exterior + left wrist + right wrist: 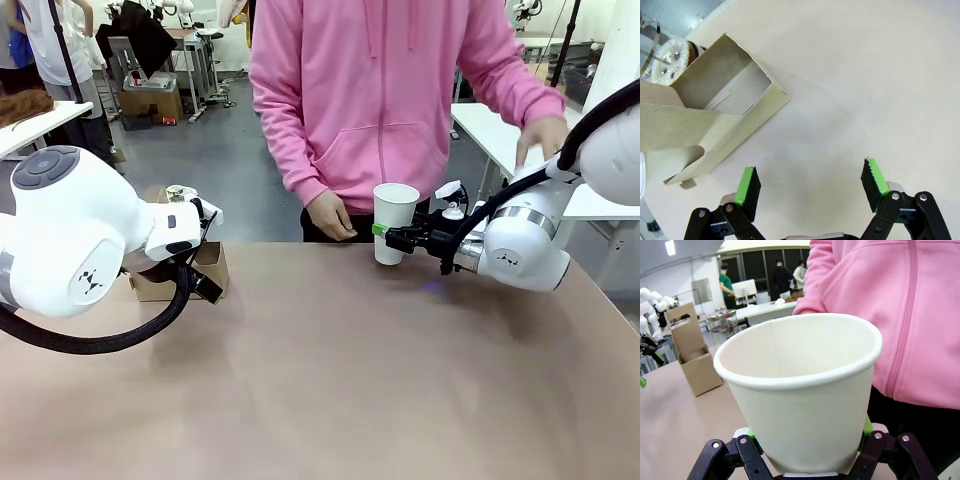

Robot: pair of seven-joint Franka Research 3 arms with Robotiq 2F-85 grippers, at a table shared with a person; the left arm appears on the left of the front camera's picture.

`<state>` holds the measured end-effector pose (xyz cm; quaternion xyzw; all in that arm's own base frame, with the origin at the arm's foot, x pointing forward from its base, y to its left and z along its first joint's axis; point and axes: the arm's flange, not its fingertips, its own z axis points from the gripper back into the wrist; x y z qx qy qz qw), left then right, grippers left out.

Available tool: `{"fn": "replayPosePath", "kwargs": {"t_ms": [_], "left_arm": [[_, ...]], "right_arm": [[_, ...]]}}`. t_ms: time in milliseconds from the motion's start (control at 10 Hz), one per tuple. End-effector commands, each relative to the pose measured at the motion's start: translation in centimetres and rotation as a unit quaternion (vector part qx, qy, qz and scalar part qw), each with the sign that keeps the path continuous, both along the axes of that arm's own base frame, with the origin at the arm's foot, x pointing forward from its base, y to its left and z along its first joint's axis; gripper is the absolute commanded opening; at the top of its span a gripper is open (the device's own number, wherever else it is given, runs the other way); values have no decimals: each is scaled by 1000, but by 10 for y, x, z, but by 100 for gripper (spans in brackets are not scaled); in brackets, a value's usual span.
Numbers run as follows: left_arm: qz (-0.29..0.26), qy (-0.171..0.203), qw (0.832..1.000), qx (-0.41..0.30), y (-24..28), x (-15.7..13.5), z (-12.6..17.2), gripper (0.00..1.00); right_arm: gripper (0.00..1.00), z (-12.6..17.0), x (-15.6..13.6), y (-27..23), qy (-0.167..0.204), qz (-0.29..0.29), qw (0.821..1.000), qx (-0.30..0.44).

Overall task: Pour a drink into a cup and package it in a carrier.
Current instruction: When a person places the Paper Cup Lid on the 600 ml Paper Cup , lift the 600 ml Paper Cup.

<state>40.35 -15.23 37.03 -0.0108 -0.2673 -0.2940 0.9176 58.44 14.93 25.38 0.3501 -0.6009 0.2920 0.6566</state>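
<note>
While fingers point(381, 230) clasp the cup point(395, 210), tan table point(320, 380), grey floor point(200, 160).

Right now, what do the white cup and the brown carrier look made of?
The tall white tapered cup: paper, matte, judging by its rolled rim and vertical side seam; any inner coating can't be told. The low brown folded carrier: thin plain cardboard, matte and unprinted, judging by raw cut edges, creased folds and a punched slot.

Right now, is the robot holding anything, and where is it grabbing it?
The right gripper holds the cup by its lower side wall. The left gripper is open, holding nothing.
</note>
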Motion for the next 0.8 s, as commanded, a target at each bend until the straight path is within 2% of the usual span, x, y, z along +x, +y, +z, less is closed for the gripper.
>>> {"fn": "replayPosePath", "kwargs": {"t_ms": [0,700], "left_arm": [[0,0,1000,-1,0,0,0,100],[0,0,1000,-1,0,0,0,100]], "right_arm": [[80,4,0,2,0,-7,1000,7],[80,4,0,2,0,-7,1000,7]]}}
